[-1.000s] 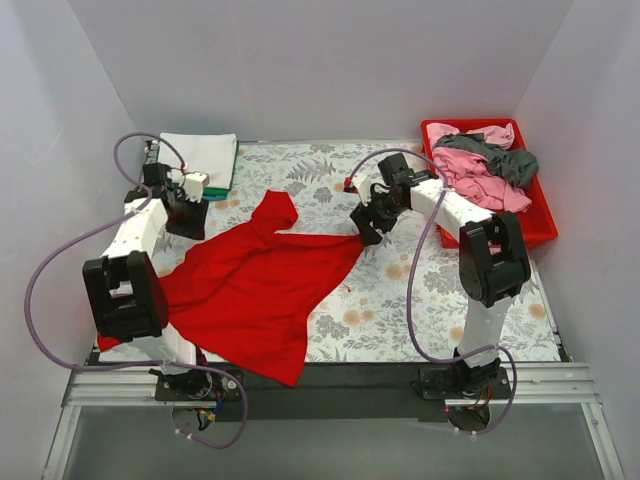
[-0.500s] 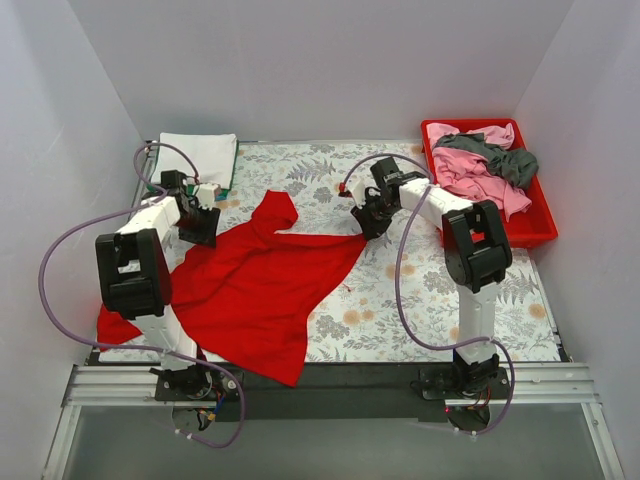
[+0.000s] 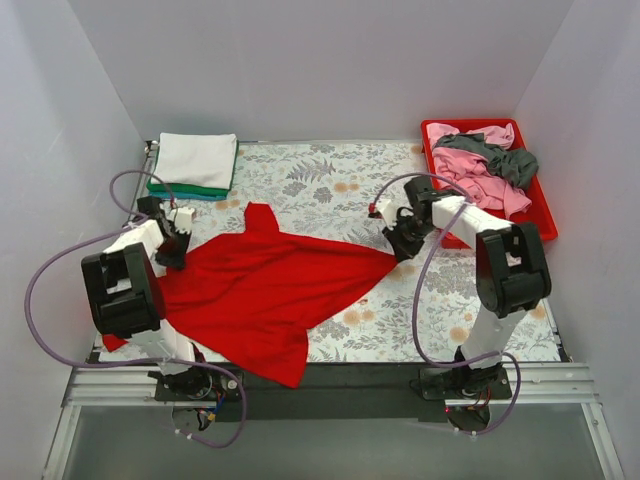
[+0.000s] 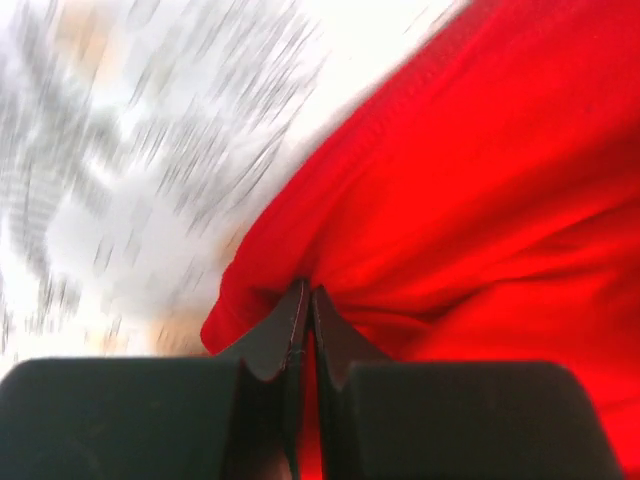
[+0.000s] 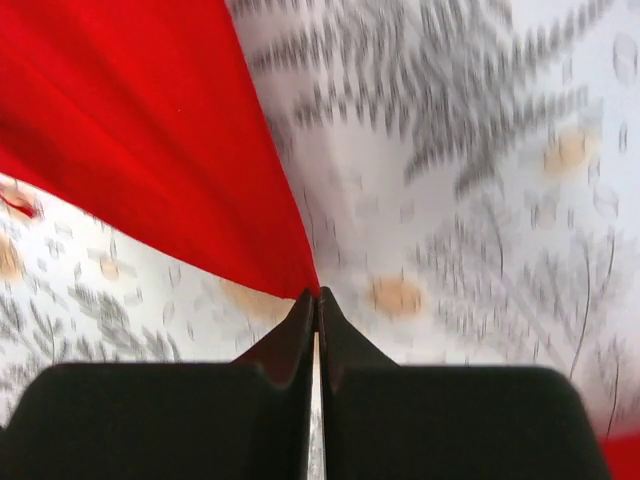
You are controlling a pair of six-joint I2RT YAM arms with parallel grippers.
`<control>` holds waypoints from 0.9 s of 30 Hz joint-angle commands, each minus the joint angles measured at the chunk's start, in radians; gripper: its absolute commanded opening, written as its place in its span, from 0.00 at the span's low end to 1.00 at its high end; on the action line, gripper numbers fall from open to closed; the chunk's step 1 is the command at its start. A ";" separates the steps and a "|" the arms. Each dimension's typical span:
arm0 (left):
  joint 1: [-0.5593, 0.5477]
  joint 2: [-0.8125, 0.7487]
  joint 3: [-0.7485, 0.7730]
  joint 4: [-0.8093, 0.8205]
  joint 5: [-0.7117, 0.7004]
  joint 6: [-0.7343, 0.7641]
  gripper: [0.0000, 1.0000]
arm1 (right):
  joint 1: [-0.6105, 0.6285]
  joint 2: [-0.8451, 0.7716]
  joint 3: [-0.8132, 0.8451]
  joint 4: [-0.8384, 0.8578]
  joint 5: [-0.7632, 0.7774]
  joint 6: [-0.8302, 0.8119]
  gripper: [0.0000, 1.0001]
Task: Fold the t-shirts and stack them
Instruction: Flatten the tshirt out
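A large bright red t-shirt (image 3: 262, 292) lies stretched across the flowered table, pulled taut between both arms. My left gripper (image 3: 176, 252) is shut on its left edge; in the left wrist view the black fingertips (image 4: 300, 300) pinch a fold of red cloth (image 4: 470, 200). My right gripper (image 3: 398, 250) is shut on the shirt's right corner; the right wrist view shows the red t-shirt (image 5: 150, 140) tapering to a point at the closed tips (image 5: 316, 298). Folded white and green t-shirts (image 3: 195, 163) are stacked at the back left. Pink and dark grey t-shirts (image 3: 485, 165) are heaped in the red tray.
The rigid red plastic tray (image 3: 540, 232) stands at the back right against the wall. Grey walls close in the table on three sides. The red shirt's hem hangs over the table's near edge (image 3: 285, 372). Purple cables loop beside both arms.
Both grippers have closed on the red t-shirt. The right gripper has pulled its corner to the right and nearer, the left has moved left and nearer, so the shirt is stretched wider and flatter.
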State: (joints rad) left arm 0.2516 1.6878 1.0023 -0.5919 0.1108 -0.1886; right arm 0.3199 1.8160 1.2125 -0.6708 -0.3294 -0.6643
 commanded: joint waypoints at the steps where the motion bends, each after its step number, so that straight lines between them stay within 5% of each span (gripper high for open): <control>1: 0.077 -0.112 -0.082 -0.095 -0.086 0.069 0.00 | -0.064 -0.110 -0.059 -0.111 -0.017 -0.078 0.01; 6: 0.071 -0.198 -0.133 -0.209 -0.031 0.121 0.00 | -0.048 -0.161 -0.114 -0.229 -0.100 -0.110 0.01; 13: 0.042 -0.179 0.149 -0.266 0.248 0.011 0.00 | -0.050 -0.185 -0.197 -0.247 -0.022 -0.166 0.01; 15: -0.019 -0.099 0.252 -0.287 0.301 -0.014 0.06 | -0.048 -0.190 -0.202 -0.248 -0.020 -0.167 0.01; 19: -0.130 0.042 0.399 -0.266 0.404 -0.199 0.34 | -0.048 -0.192 -0.180 -0.248 -0.040 -0.152 0.01; 27: -0.365 0.208 0.544 -0.082 0.153 -0.451 0.38 | -0.047 -0.188 -0.145 -0.245 -0.062 -0.130 0.01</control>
State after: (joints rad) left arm -0.0628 1.8973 1.4975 -0.7322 0.3382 -0.5232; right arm 0.2752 1.6611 1.0309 -0.8940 -0.3672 -0.7963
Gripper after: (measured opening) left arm 0.375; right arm 0.021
